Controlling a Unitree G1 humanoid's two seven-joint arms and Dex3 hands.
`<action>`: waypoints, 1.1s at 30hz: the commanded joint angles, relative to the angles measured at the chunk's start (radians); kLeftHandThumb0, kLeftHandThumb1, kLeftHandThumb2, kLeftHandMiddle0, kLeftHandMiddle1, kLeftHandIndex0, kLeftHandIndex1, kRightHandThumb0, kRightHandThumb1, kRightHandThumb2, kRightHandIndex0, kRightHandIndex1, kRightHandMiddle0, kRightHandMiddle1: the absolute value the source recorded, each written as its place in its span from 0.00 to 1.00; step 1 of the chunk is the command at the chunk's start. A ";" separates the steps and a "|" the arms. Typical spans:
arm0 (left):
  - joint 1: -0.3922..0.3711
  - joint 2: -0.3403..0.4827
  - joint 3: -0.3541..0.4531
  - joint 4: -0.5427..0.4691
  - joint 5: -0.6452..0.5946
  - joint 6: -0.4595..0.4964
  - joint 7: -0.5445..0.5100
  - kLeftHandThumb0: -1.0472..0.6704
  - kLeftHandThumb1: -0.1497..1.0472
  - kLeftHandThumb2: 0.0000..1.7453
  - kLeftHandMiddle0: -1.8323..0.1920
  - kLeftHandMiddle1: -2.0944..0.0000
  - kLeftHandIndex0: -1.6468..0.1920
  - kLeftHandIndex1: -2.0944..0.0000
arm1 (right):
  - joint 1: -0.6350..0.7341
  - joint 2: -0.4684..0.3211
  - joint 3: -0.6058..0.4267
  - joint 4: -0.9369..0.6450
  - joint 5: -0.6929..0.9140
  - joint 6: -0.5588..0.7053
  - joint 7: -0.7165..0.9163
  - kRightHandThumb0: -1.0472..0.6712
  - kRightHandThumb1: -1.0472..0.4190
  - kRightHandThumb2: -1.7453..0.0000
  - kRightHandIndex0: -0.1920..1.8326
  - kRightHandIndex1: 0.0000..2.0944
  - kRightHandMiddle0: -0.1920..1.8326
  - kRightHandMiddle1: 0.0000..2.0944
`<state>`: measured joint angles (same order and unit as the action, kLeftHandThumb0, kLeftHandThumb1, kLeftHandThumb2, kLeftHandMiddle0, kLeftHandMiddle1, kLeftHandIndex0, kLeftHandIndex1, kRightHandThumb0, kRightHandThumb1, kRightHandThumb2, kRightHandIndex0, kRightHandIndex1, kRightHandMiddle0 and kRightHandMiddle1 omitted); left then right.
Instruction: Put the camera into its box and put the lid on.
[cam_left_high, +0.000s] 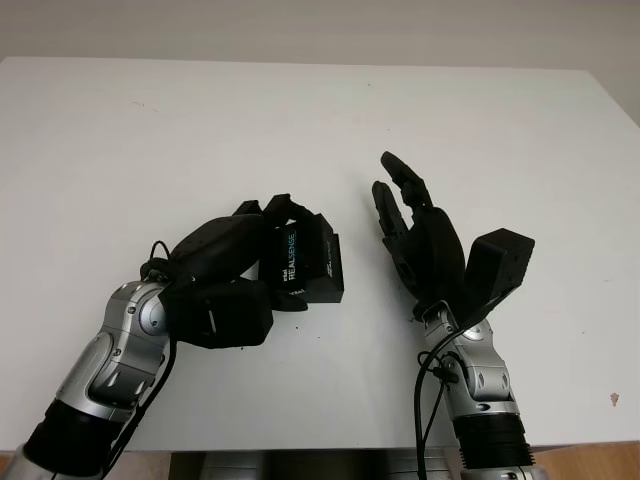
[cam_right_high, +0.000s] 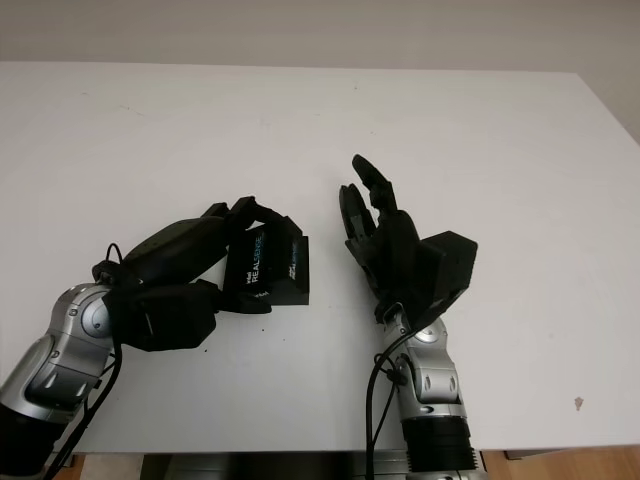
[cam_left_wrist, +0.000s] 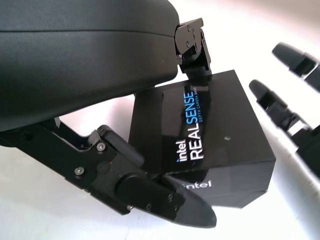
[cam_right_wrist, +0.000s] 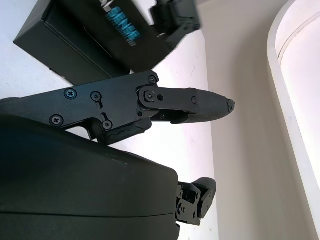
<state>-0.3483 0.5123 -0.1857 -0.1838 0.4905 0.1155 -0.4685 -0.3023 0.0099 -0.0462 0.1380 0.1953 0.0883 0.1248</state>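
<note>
Black glossy cardboard box with lid, "RealSense" lettering (cam_left_high: 305, 262): partly open, gripped in left hand (cam_left_high: 235, 270), fingers curled over far edge, thumb on near side, on white bench (cam_left_high: 200, 130). Camera itself not visible.
Right hand (cam_left_high: 415, 230): open, holding nothing, raised just beside box, apart from it.
Step judged: early, lid being lifted off. Next: lift lid clear of base, move it left, release left grasp, withdraw.
</note>
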 joint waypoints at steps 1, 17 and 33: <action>-0.053 0.006 0.026 -0.055 -0.035 0.003 -0.023 0.33 1.00 0.24 0.82 0.00 1.00 0.00 | 0.002 0.005 0.001 -0.029 0.002 0.009 -0.002 0.25 0.00 0.78 0.13 0.03 0.02 0.35; -0.197 0.132 0.046 -0.076 -0.083 -0.006 -0.169 0.46 1.00 0.24 0.53 0.00 0.81 0.01 | 0.008 0.018 0.011 -0.038 0.000 0.015 -0.006 0.27 0.00 0.77 0.13 0.03 0.00 0.46; -0.310 0.128 -0.082 0.018 0.011 0.270 -0.353 0.46 1.00 0.26 0.75 0.18 0.83 0.21 | 0.006 0.035 0.021 -0.022 -0.002 0.003 -0.009 0.26 0.00 0.77 0.12 0.02 0.00 0.39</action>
<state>-0.6294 0.6485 -0.2563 -0.1668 0.4979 0.3762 -0.8173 -0.2984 0.0406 -0.0257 0.1183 0.1968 0.1023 0.1148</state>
